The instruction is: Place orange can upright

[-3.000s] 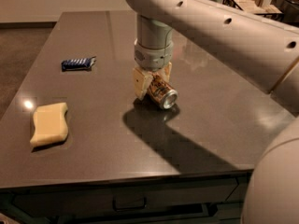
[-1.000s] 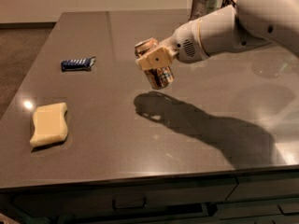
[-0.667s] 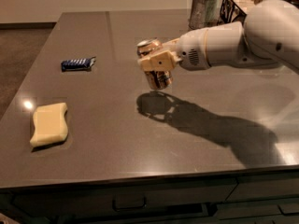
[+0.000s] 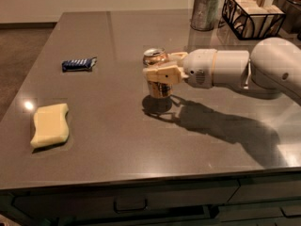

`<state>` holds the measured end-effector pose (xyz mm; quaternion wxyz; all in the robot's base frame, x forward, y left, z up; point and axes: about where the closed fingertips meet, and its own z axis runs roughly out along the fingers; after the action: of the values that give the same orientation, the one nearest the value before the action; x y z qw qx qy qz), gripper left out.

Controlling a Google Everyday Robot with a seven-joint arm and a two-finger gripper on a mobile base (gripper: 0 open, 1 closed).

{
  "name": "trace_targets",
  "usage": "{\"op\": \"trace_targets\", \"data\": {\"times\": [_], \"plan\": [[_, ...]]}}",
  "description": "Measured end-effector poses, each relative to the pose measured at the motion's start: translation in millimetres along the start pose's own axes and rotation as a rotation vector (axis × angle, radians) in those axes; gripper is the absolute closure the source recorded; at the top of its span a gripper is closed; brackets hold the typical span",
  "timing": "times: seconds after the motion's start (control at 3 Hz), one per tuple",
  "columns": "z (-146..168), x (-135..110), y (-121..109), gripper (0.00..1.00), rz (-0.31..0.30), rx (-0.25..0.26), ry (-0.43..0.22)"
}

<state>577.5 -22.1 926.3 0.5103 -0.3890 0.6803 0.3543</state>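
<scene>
The orange can stands upright near the middle of the dark grey table, its silver top facing up. Its base sits at or just above the table, over its own shadow. My gripper reaches in sideways from the right and is shut on the can's upper half. One tan finger crosses the front of the can, the other lies behind it. The white arm stretches off to the right.
A yellow sponge lies at the front left. A blue snack packet lies at the left. A grey metal tin with white tufts and a black wire basket of boxes stand at the back right. The table's front edge runs below.
The can was lying on its side under the gripper. It was lifted, turned upright, and lowered toward the table as the arm swung to a horizontal reach.
</scene>
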Motion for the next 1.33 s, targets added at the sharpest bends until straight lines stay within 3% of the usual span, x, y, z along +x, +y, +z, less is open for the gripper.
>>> {"op": "trace_targets", "data": {"times": [0.33, 0.67, 1.33], "plan": [[0.0, 7.5, -0.6, 1.0, -0.01, -0.022, -0.073], [4.0, 12.5, 1.3, 0.82, -0.045, -0.064, -0.133], [9.2, 17.7, 4.3, 0.36, -0.08, -0.099, -0.145]]}}
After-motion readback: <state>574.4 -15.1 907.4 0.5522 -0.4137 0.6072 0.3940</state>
